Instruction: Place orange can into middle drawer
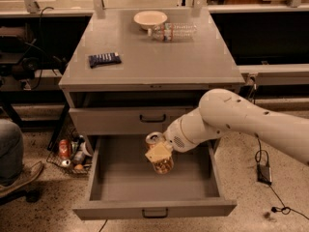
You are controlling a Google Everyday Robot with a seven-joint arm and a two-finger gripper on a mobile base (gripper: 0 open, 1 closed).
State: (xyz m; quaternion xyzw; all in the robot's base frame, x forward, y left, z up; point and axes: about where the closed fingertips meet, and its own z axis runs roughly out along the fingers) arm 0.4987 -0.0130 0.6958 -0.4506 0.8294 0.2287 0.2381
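Observation:
The orange can (161,161), mottled orange-gold and brown with a silver top, is tilted in my gripper (159,152), which is shut on it. Both hang inside the pulled-out middle drawer (154,209), over the middle of its flat grey bottom. I cannot tell whether the can touches the bottom. My white arm (241,120) reaches in from the right, across the drawer's right side.
Above the open drawer is a closed grey drawer front (145,120) with a dark handle. On the cabinet top lie a bowl (150,19), a clear water bottle (174,32) and a dark packet (104,59). A small red can (64,148) and clutter sit on the floor at the left, beside a person's leg (12,153).

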